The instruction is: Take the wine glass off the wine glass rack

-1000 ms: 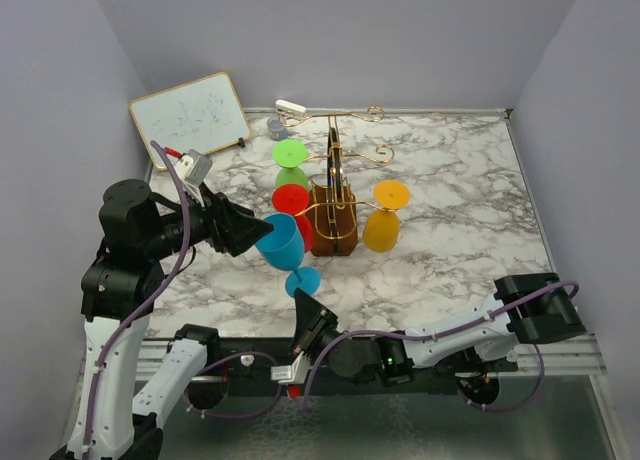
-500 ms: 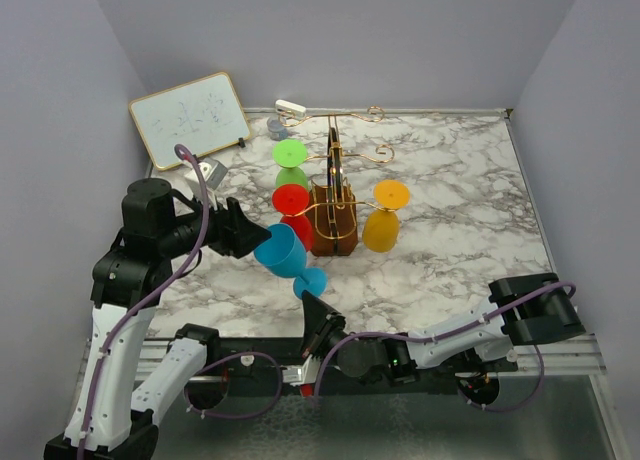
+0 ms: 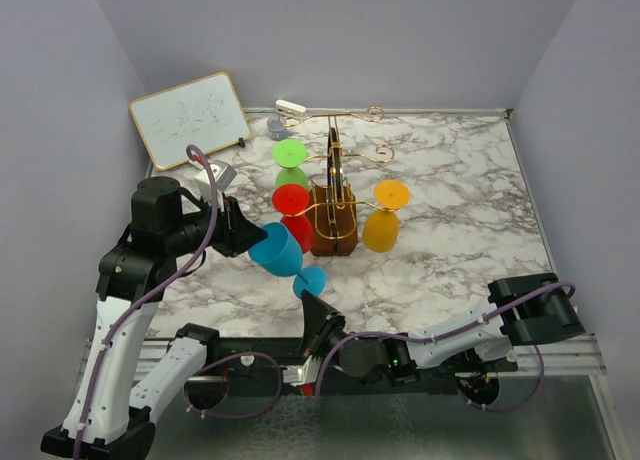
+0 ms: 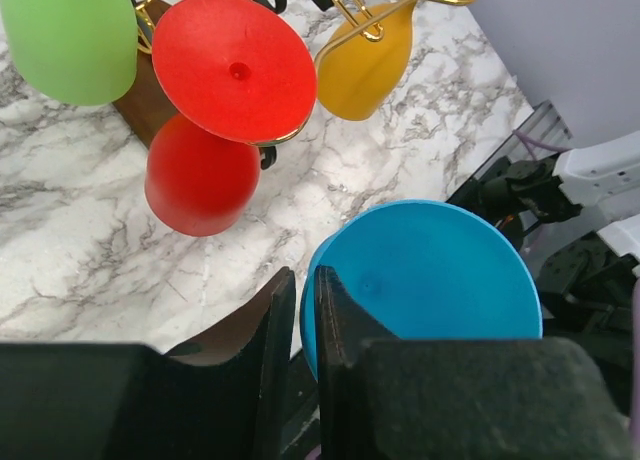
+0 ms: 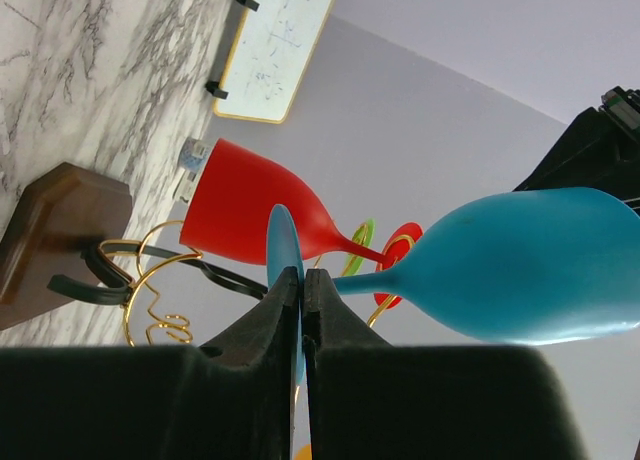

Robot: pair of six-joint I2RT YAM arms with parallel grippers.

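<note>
The blue wine glass (image 3: pixel 275 250) hangs tilted in the air in front of the wine glass rack (image 3: pixel 333 225), clear of its gold wire arms. My left gripper (image 3: pixel 245 238) is shut on the bowl's rim; in the left wrist view the blue wall (image 4: pixel 430 280) sits between the nearly closed fingers of the gripper (image 4: pixel 305 278). My right gripper (image 3: pixel 312 302) comes from below and is shut on the glass's round foot (image 5: pixel 280 240), pinching the thin disc at the gripper (image 5: pixel 301 277). The bowl (image 5: pixel 520 270) shows to the right.
A red glass (image 3: pixel 292 202), a green glass (image 3: pixel 289 155) and an orange glass (image 3: pixel 383 230) hang on the rack, the red one close behind the blue one. A whiteboard (image 3: pixel 190 118) leans at the back left. Grey walls enclose the marble table (image 3: pixel 450 200).
My left gripper has closed from wide open onto the blue glass's rim and moved down a little. The glass tilted slightly. The right gripper stayed on the foot.
</note>
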